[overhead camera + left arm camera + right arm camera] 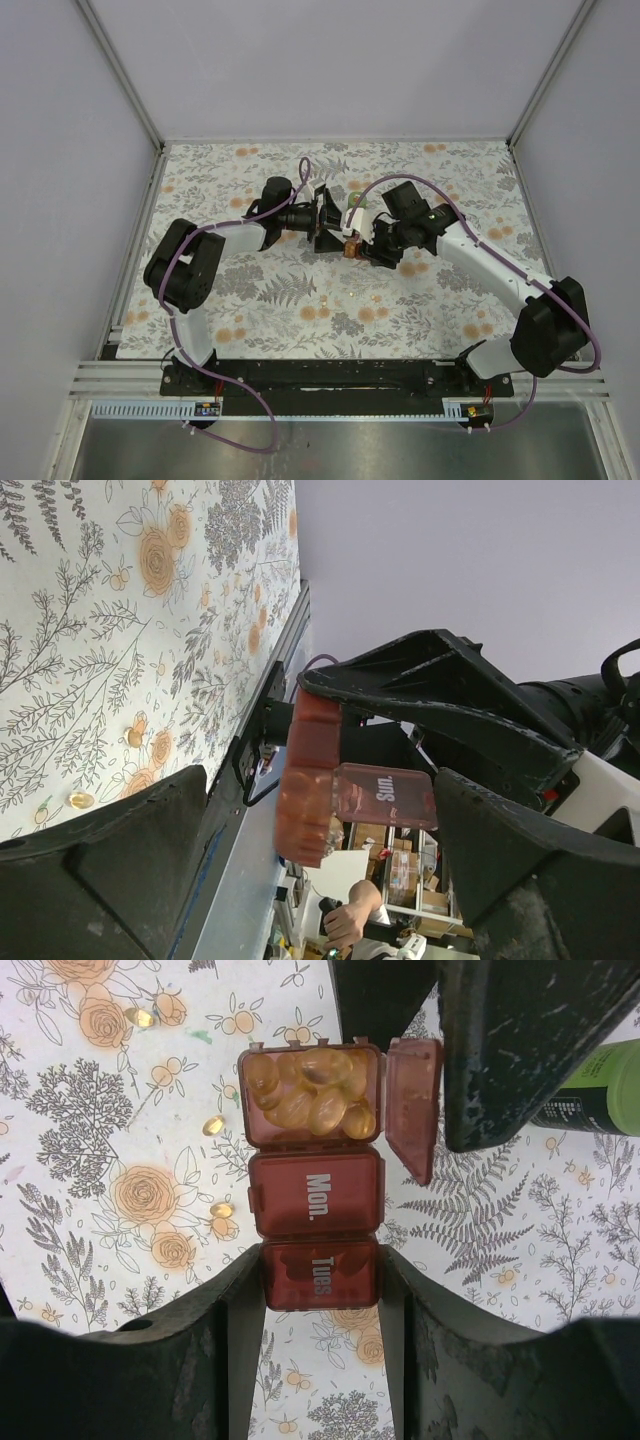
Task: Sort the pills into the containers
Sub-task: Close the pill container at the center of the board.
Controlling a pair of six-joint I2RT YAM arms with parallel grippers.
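**Sun bay full, lid open**

The right gripper (320,1280) is clenched on the box (315,1205) at its Tues end. The Sun lid (413,1105) stands open beside a heap of pills (310,1095). The left gripper (320,780) is spread wide to either side of the box. Loose pills (213,1125) lie on the surface (100,1160), with the green bottle (590,1085) nearby. The filling step looks nearly done. The next move probably calls for the left gripper to press the lid shut while the right holds firm.

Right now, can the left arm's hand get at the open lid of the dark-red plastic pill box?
Probably yes: the left hand is open; the open lid of the dark-red plastic pill box appears between its fingers, unobstructed.
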